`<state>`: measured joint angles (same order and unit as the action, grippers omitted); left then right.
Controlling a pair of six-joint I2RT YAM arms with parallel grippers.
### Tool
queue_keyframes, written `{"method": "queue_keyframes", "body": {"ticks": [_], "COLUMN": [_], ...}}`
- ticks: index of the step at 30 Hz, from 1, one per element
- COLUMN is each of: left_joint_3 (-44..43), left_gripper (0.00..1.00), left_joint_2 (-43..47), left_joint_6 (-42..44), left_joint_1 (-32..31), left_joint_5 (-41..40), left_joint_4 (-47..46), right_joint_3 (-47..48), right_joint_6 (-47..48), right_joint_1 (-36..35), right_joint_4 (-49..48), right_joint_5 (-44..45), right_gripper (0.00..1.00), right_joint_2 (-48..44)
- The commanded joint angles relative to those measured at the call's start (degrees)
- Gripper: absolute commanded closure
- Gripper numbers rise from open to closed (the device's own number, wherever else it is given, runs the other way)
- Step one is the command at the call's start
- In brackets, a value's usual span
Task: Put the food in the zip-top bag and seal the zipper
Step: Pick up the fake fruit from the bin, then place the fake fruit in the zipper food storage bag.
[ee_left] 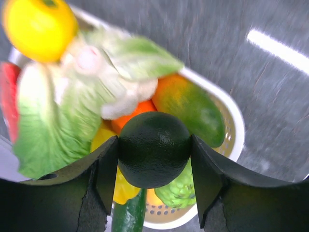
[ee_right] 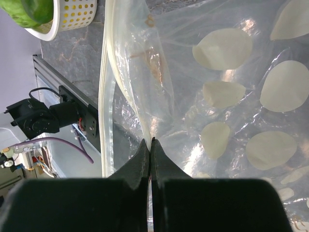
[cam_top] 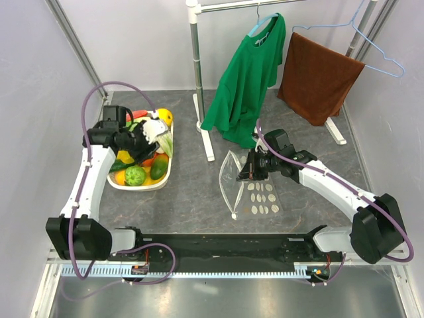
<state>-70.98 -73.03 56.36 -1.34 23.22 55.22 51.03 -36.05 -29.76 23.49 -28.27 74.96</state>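
My left gripper [ee_left: 154, 145] is shut on a dark green round fruit [ee_left: 153, 159], held just above the white tray [ee_left: 236, 130] of food. Below it lie a pale-green cabbage [ee_left: 53, 111], a yellow fruit [ee_left: 38, 29], a green-orange mango [ee_left: 193, 108] and a bumpy green fruit [ee_left: 178, 191]. In the top view the left gripper [cam_top: 136, 142] is over the tray [cam_top: 162, 183]. My right gripper [cam_top: 250, 169] is shut on the upper layer of the dotted clear bag [cam_top: 262, 195], holding its mouth raised. In the right wrist view the jaws [ee_right: 151, 141] pinch the film beside the zipper strip [ee_right: 107, 87].
A clothes rack stands at the back with a green shirt [cam_top: 248, 73] and a brown towel [cam_top: 318, 76]; its white pole and foot [cam_top: 205, 132] lie between tray and bag. The black arm rail [cam_top: 218, 242] runs along the near edge.
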Motion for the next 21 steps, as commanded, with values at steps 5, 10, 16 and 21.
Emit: {"method": "queue_keyframes", "body": {"ticks": [5,10,16,21], "left_joint_3": [-14.1,3.06,14.1,19.12], "left_gripper": [0.72,0.72,0.74,0.72], "left_joint_2": [2.63,8.77,7.74,5.63], "left_joint_6": [-28.06,-56.13,-85.08,-91.94], "left_joint_1": [-7.23,-20.08,-28.8,-30.12], "left_joint_5": [31.25,34.09,21.87,15.9], "left_joint_4": [-2.82,-40.38,-62.33,-65.59], "right_joint_3": [0.22,-1.1,-1.45,-1.28], "right_joint_6": [-5.33,-8.24,-11.58,-14.22], "right_joint_1": [0.84,0.93,1.37,1.9], "right_joint_4": [-4.41,-8.1,-11.27,-13.9], "right_joint_5": [-5.03,-7.93,-10.4,-11.8], "right_gripper": [1.0,1.0,1.0,1.0], "right_joint_2": [-0.43,-1.04,-1.92,-1.92]}}
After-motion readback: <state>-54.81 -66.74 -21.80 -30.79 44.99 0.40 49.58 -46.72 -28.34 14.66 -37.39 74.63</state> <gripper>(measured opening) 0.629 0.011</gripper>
